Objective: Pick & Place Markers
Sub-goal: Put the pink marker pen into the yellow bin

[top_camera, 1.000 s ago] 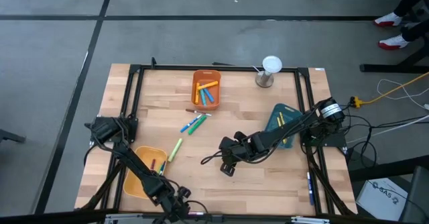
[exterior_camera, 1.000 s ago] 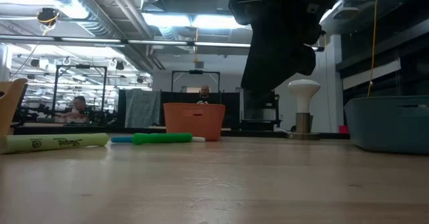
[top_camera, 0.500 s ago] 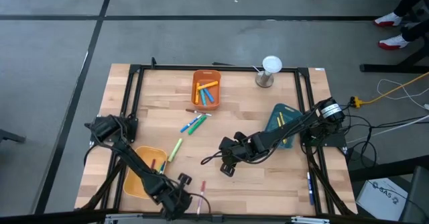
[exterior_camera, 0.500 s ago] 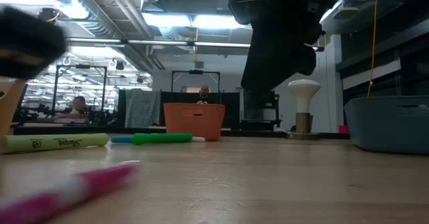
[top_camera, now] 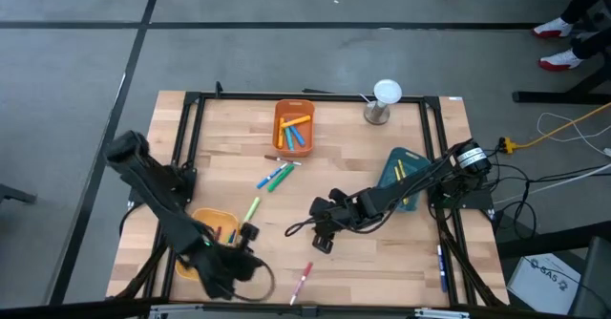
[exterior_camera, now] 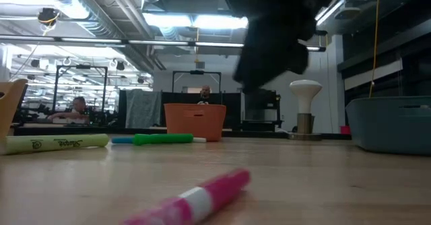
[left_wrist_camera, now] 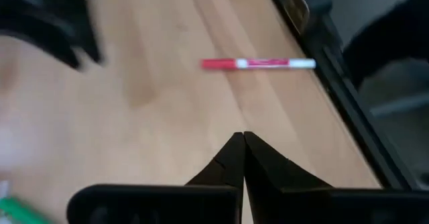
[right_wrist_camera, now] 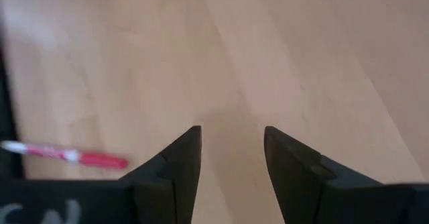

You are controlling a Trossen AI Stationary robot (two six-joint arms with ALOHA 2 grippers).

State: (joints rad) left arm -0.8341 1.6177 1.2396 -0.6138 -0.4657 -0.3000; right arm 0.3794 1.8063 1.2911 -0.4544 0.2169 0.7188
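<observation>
Just ahead of the left gripper (left_wrist_camera: 240,138), whose jaws are clenched tip to tip on nothing, a pink-red marker (left_wrist_camera: 258,64) lies loose on the wooden table (top_camera: 382,262), near the front edge rail. In the high view the same marker sits between the two grippers, closer to the front. The right gripper (right_wrist_camera: 231,147) hovers over bare wood with jaws parted and empty; that marker shows off to one side of them.

Other markers: a green and blue cluster (top_camera: 275,176) mid-table, a yellow-green highlighter (top_camera: 250,210) beside the yellow bin (top_camera: 191,225), several already in the orange bin (top_camera: 294,128), some in the teal bin (top_camera: 396,174).

To do this step well, I'd say: the left jaws must spread first, then straddle the marker's barrel across its width, mid-length, and come down square so it won't roll away.

Writing: the highlighter in the low view (exterior_camera: 57,143) carries script that looks like "Sharpie"; the pink marker's label is not readable.
</observation>
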